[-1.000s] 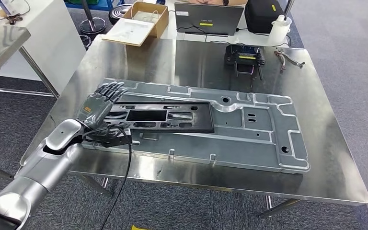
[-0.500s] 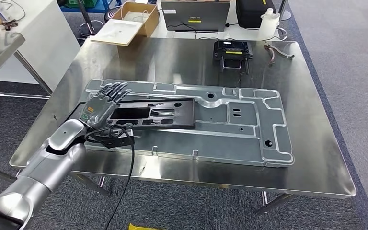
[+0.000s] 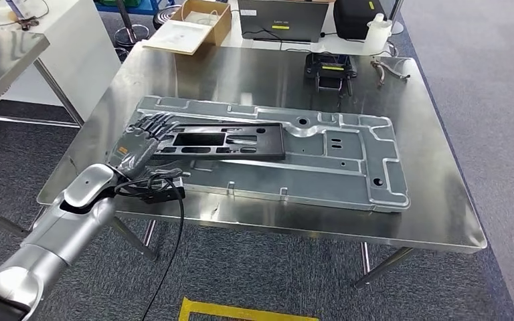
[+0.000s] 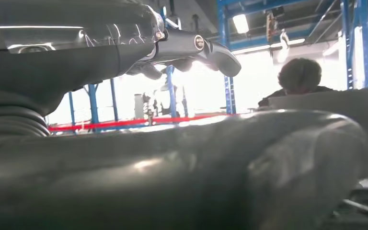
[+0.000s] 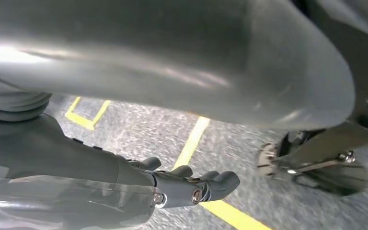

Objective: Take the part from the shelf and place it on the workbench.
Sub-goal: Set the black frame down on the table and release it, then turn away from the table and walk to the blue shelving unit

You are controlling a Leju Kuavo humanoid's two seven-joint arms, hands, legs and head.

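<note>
The black frame-shaped part [image 3: 241, 140] lies flat on a large grey metal plate [image 3: 348, 167] on the steel workbench [image 3: 254, 80]. My left hand [image 3: 140, 142] rests at the part's left end, its fingers stretched over that end. In the left wrist view its fingers [image 4: 191, 45] are spread away from the thumb [image 4: 172, 167], with nothing between them. My right hand [image 5: 187, 184] hangs above the grey floor with loosely extended fingers and holds nothing.
At the workbench's far side stand a black device [image 3: 328, 67], pliers [image 3: 391, 69], a white bottle [image 3: 377, 30], a laptop [image 3: 282, 12] and a cardboard box [image 3: 201, 17]. Another steel table [image 3: 7, 57] stands to the left. A person [image 4: 299, 74] sits behind the laptop. Yellow floor tape [image 3: 241, 311] lies near me.
The whole picture has shifted, so the camera moved and the bench now sits a little farther off. My left hand stays at the left end of the black part.
</note>
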